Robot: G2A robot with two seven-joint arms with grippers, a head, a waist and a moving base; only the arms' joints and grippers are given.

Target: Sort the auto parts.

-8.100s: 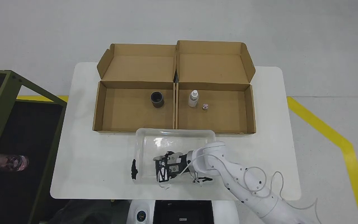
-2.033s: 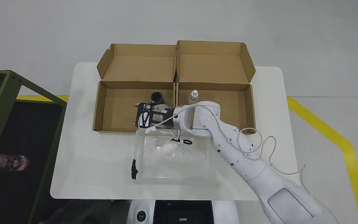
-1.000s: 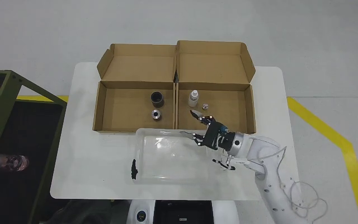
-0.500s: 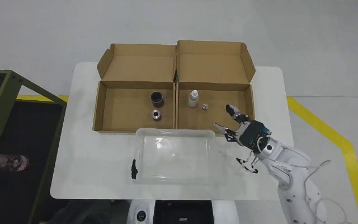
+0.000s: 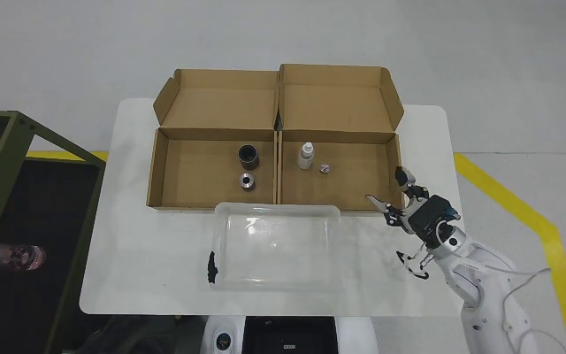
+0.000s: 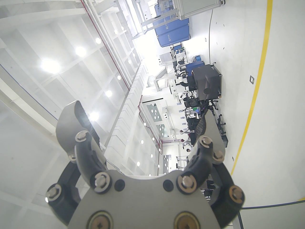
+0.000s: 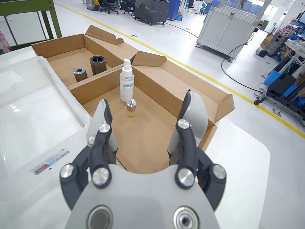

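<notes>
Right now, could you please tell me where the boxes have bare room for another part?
Left box: bare left of the dark cylinder and small cylinder. Right box: bare from the small bottle to its right wall. Crowded beside the divider.

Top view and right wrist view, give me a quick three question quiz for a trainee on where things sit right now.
1. True or false: the right end effector is gripping a part.
2. The spray bottle shares its cardboard box with: A the small metal-capped bottle; B a dark cylinder; C nothing.
3. How many dark cylinders stand in the other cardboard box?
Key: 1 false, it is open and empty; 2 A; 3 one.
</notes>
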